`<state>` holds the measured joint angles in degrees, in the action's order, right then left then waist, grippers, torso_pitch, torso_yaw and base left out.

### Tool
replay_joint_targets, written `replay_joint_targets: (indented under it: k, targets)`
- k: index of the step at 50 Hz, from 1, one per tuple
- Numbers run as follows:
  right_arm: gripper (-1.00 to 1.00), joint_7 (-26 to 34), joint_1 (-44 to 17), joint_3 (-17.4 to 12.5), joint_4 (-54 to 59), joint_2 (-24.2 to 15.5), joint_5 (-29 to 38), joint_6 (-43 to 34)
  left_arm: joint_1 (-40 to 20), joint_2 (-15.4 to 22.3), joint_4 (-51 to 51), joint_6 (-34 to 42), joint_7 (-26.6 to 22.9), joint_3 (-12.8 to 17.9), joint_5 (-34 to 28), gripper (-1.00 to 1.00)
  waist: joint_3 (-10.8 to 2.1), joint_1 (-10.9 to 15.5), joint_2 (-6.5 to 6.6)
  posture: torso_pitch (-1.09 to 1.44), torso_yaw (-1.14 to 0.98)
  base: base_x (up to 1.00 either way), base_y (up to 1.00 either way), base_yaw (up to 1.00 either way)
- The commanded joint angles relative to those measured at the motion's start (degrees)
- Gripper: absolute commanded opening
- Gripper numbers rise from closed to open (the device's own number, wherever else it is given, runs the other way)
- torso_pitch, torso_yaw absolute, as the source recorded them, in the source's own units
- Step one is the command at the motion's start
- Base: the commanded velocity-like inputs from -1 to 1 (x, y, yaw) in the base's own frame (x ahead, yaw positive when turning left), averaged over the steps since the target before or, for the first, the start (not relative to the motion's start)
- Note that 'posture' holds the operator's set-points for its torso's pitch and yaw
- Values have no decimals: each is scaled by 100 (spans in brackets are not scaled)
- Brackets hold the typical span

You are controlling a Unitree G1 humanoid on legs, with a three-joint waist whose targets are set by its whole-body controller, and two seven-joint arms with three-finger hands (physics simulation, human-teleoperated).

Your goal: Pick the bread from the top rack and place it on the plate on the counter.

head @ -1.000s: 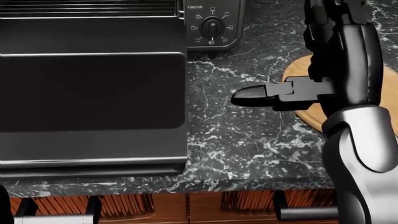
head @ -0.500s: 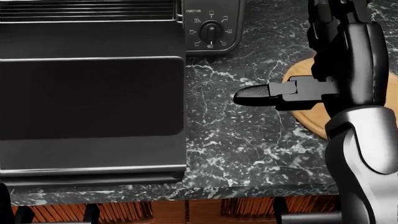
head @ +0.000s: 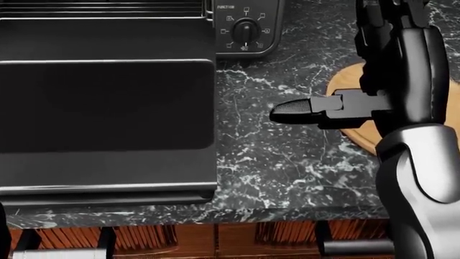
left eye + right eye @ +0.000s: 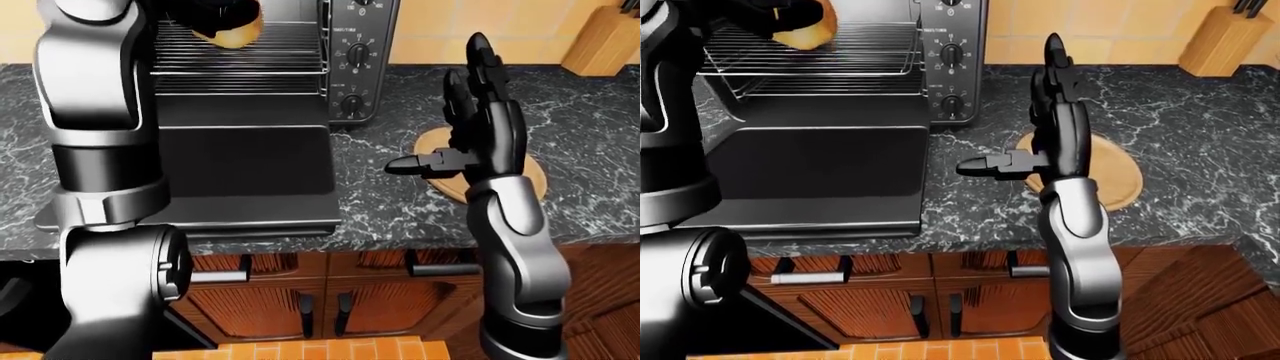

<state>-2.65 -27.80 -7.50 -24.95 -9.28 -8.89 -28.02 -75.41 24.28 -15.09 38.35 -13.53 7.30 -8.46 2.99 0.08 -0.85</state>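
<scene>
- The bread [image 4: 228,33] is off the rack, in front of the open toaster oven [image 4: 350,60], at the left-eye view's top
- Left robot hand [image 4: 215,11] holds the bread
- Right robot hand [image 4: 470,112] stands with fingers spread, above the plate [image 4: 1118,176] on the table [image 4: 590,135]

One bread [image 4: 228,31], one plate [image 4: 1118,178], one toaster oven [image 4: 345,60] with three knobs, one knife block [image 4: 603,46].
</scene>
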Motion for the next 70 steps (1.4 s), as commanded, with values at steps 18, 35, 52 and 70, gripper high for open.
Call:
replay_joint_targets:
  k: [18, 35, 52, 70]
  targets:
    - [100, -99, -517, -396, -1202, -483, -179, -1009, -782, -199, 457, 33, 117, -86, 199, -100, -129, 15, -37, 0, -2, 0, 0, 0]
    - [100, -539, -792, -1105, -2316, -1211, -903, -2164, -1434, -572, 618, 424, -197, -274, 146, -100, -72, -189, -120, 0, -11, 0, 0, 0]
    - [100, -837, -540, -1320, -2514, -1479, -1252, -2186, -1533, -883, 506, 310, -235, -342, 187, -100, -81, -537, -156, 0, -19, 0, 0, 0]
    - [100, -869, -454, -1250, -2421, -1441, -1249, -2000, -1517, -970, 538, 318, -288, -387, 139, -100, -118, -1184, -183, 0, -28, 0, 0, 0]
